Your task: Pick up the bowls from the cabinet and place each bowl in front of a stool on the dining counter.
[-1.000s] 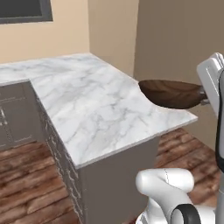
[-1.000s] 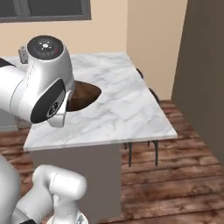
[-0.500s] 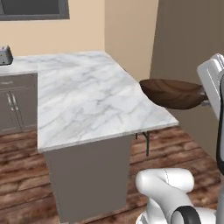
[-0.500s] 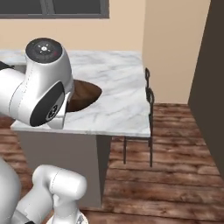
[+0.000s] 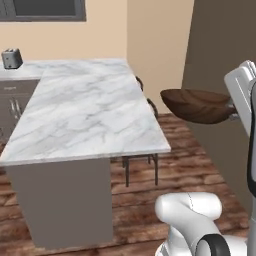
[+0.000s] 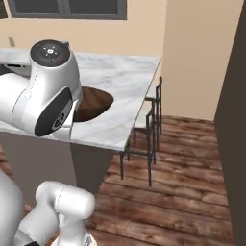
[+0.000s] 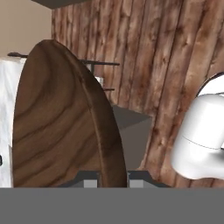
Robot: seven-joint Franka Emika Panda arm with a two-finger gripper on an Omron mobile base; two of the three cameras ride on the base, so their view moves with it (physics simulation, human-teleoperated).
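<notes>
A dark brown grained wooden bowl (image 5: 197,105) hangs in the air to the right of the dining counter (image 5: 90,115), off its stool side and level with its top. My gripper (image 5: 233,107) is shut on the bowl's right rim. In the hand view the bowl (image 7: 57,127) stands on edge, and my gripper (image 7: 113,183) pinches its rim at the bottom. From the right base view the bowl (image 6: 96,102) peeks out behind my arm, in front of the white marble dining counter (image 6: 125,81). The cabinet is at the far left of the left base view.
Two dark metal stools (image 6: 150,120) stand along the counter's right side, also seen in the left base view as stools (image 5: 142,162). A toaster (image 5: 11,59) sits at the far left. A tall dark brown panel (image 5: 220,50) rises on the right. Wood floor (image 6: 182,182) lies open beyond the stools.
The whole picture has shifted, so the base has driven around the counter's end and the stools have come into view. The bowl stays gripped the same way.
</notes>
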